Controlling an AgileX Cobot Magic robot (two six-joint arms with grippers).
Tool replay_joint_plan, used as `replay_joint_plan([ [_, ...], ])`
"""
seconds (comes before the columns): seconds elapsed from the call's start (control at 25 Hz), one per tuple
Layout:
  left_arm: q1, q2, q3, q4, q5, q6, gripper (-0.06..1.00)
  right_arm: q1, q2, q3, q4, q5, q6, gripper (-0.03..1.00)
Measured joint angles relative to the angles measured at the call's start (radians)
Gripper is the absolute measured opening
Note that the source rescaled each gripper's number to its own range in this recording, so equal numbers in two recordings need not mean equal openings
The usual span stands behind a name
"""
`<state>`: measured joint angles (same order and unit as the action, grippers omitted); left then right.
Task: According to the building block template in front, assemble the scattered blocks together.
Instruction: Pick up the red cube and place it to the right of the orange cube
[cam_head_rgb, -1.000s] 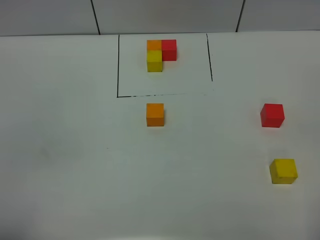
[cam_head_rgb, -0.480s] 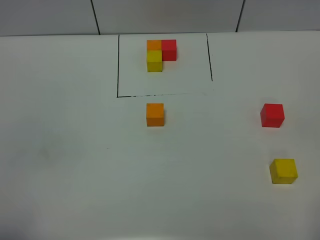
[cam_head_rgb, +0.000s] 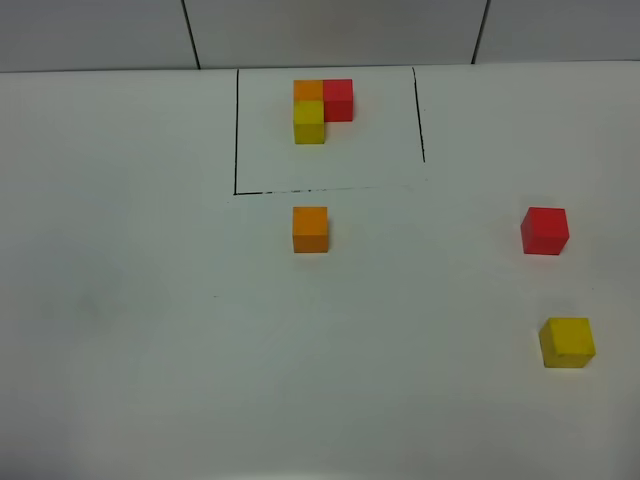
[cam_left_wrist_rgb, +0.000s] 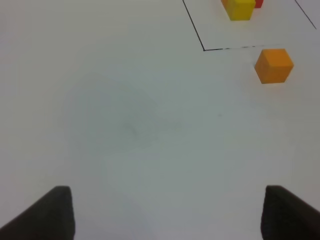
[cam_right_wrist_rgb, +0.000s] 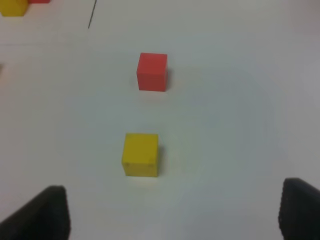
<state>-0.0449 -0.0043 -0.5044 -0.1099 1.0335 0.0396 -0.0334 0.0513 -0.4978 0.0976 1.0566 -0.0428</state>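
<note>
The left fingers (cam_left_wrist_rgb: 56, 212) stand wide apart and hold nothing; bare surface lies between them. The right fingers (cam_right_wrist_rgb: 46, 212) are likewise apart and empty, with the yellow cube (cam_right_wrist_rgb: 141, 154) nearest ahead of them and the red cube (cam_right_wrist_rgb: 152, 72) beyond it, the two well apart. The orange cube (cam_left_wrist_rgb: 273, 65) sits just outside the near line of the black drawn frame (cam_head_rgb: 236, 140), ahead of the left fingers and off to one side. Inside the frame, the building block template (cam_head_rgb: 321, 108) shows an orange corner with red touching its right face and yellow touching its near face. No loose cube touches another, so assembly is judged not yet begun; the step in hand is the first approach. The next move likely calls for the right arm to descend squarely over the red or yellow cube, close on opposite faces, and seat it flush against the orange cube. The white surface (cam_head_rgb: 150, 330) is matte; a pale panelled wall (cam_head_rgb: 340, 30) with dark seams stands behind it.
</note>
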Motion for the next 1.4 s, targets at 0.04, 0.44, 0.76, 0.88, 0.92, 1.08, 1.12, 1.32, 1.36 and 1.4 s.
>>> replay_joint_plan([
  [0.04, 0.001, 0.000, 0.000, 0.000, 0.000, 0.000, 0.80, 0.000, 0.000, 0.000, 0.000, 0.000, 0.000, 0.78],
  [0.44, 0.001, 0.000, 0.000, 0.000, 0.000, 0.000, 0.80, 0.000, 0.000, 0.000, 0.000, 0.000, 0.000, 0.78],
  [0.76, 0.001, 0.000, 0.000, 0.000, 0.000, 0.000, 0.80, 0.000, 0.000, 0.000, 0.000, 0.000, 0.001, 0.78],
  [0.88, 0.001, 0.000, 0.000, 0.000, 0.000, 0.000, 0.80, 0.000, 0.000, 0.000, 0.000, 0.000, 0.001, 0.78],
  [0.92, 0.001, 0.000, 0.000, 0.000, 0.000, 0.000, 0.80, 0.000, 0.000, 0.000, 0.000, 0.000, 0.001, 0.78],
  [1.08, 0.001, 0.000, 0.000, 0.000, 0.000, 0.000, 0.80, 0.000, 0.000, 0.000, 0.000, 0.000, 0.001, 0.78],
  [1.12, 0.001, 0.000, 0.000, 0.000, 0.000, 0.000, 0.80, 0.000, 0.000, 0.000, 0.000, 0.000, 0.000, 0.78],
  [1.32, 0.001, 0.000, 0.000, 0.000, 0.000, 0.000, 0.79, 0.000, 0.000, 0.000, 0.000, 0.000, 0.000, 0.78],
  [1.36, 0.001, 0.000, 0.000, 0.000, 0.000, 0.000, 0.79, 0.000, 0.000, 0.000, 0.000, 0.000, 0.000, 0.78],
  [1.4, 0.001, 0.000, 0.000, 0.000, 0.000, 0.000, 0.79, 0.000, 0.000, 0.000, 0.000, 0.000, 0.000, 0.78],
])
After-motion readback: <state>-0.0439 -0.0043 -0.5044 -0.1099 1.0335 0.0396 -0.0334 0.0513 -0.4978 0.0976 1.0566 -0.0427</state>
